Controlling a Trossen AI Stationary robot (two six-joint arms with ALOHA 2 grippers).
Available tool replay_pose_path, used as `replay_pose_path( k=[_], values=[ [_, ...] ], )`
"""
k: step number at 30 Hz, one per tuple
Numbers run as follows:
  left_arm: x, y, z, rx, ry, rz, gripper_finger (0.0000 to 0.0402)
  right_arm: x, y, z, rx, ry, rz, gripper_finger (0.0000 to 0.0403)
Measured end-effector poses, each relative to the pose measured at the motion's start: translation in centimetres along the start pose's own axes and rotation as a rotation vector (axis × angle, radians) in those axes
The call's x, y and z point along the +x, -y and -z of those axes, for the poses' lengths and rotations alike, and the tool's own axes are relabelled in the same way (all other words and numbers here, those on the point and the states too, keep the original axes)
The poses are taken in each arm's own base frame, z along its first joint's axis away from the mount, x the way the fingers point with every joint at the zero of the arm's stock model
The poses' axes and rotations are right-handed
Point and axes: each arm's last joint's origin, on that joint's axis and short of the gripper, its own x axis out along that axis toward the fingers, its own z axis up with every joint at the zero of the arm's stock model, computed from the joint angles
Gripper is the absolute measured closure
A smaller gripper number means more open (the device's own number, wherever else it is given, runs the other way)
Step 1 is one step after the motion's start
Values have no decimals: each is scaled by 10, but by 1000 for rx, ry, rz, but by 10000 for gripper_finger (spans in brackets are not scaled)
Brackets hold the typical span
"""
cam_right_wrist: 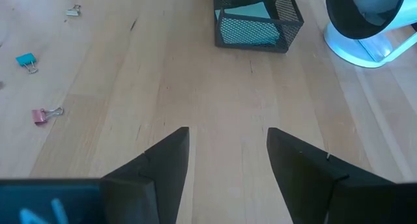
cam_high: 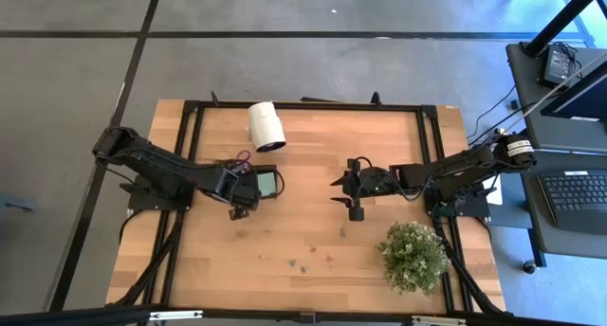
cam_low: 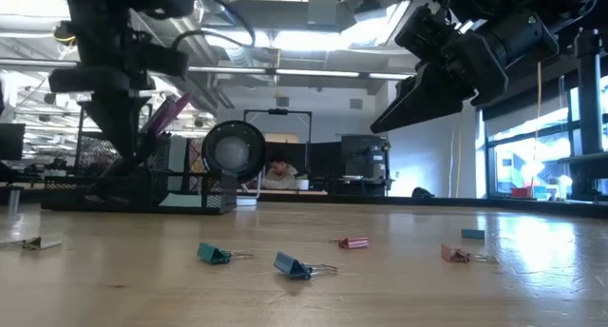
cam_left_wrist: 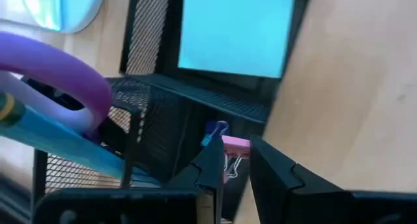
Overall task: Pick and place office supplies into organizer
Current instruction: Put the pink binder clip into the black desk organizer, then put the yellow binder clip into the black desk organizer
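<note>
The black mesh organizer stands left of centre. A pale green sticky-note pad lies in its low compartment. Purple-handled scissors and a pencil stand in the taller part. A blue clip lies inside it. My left gripper hangs over the organizer's near side, shut on a pink binder clip. My right gripper waits open above bare table, right of centre. Several small clips lie loose on the table, among them a teal one and a pink one. My left gripper pinches the pink clip's body between its two fingertips. The clip's wire handles run back between the fingers. The fingers slant steeply down from the table's left side. The clip is lifted clear, above the organizer's dark compartment.
A white lamp stands just beyond the organizer, at the far edge. A bushy potted plant stands at the near right. Open wood lies between the two grippers and toward the near edge, where loose clips are scattered.
</note>
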Motion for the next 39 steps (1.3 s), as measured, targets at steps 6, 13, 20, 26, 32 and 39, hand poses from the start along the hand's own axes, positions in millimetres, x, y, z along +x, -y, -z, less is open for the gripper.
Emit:
replay_pose_path(
  k=[6,13,20,26,32,39],
  values=[
    [16,-4,5,-2,-53,-55,350,0,0,0,1,0,-1,193],
    [22,-10,6,-14,-70,-67,348,0,0,0,1,0,0,193],
    [23,-12,4,-17,-71,-54,340,0,0,0,0,0,0,193],
    [23,-11,4,-17,-73,-49,317,0,0,0,0,0,0,193],
    [23,-11,4,-16,-71,-53,306,0,0,0,0,0,0,193],
    [17,-10,0,17,-70,-27,300,0,0,0,0,0,-1,193]
  ],
)
